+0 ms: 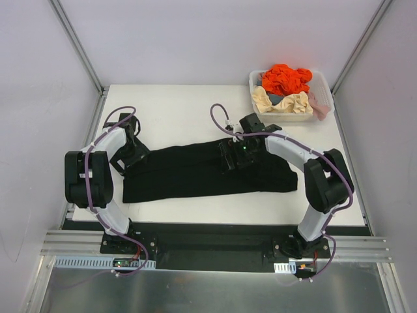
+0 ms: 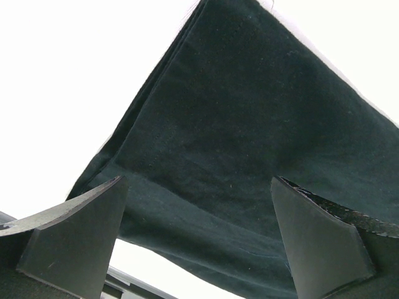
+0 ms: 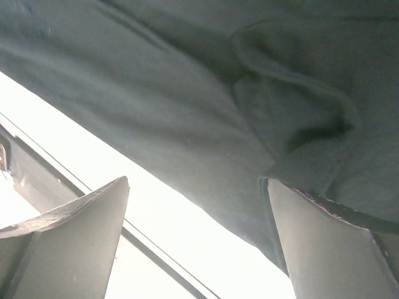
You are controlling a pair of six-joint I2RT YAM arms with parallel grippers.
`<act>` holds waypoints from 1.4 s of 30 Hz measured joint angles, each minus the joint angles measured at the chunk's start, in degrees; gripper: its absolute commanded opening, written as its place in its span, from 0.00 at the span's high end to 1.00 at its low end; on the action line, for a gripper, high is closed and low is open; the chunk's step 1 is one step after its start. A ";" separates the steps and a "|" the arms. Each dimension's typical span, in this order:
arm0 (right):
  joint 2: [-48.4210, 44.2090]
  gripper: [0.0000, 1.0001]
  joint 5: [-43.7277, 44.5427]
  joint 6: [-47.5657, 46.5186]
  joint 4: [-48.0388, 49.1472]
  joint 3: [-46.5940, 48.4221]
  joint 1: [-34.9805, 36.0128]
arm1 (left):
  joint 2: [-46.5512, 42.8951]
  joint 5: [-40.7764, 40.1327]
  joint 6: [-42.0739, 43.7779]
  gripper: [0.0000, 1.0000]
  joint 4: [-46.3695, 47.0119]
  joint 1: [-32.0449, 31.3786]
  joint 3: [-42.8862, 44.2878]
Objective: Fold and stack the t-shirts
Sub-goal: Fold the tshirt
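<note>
Left tool (image 2: 198,184) spread wide and empty at the left end of the black t-shirt (image 1: 195,177); right tool (image 3: 196,184), equally wide and empty, over its middle, likely poised to fold the strip lying across the tabletop (image 1: 176,107)

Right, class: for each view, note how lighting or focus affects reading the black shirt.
Top external: even light, black t-shirt sharp, folds barely show. Left wrist: table blown out white, weave visible. Right wrist: it looks washed grey, table glaring.
</note>
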 measured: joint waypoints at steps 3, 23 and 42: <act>-0.79 0.03 0.57 -0.83 -0.72 -0.55 0.98 | -0.59 0.02 0.00 0.01 -0.02 0.00 0.00; -2.36 0.03 11.43 -4.11 -1.36 3.91 0.94 | -2.49 0.72 -0.02 0.01 -0.35 0.00 -0.11; 3.43 0.03 -0.61 -0.70 1.60 3.26 6.99 | -5.07 2.89 -0.02 0.01 -1.05 0.00 0.35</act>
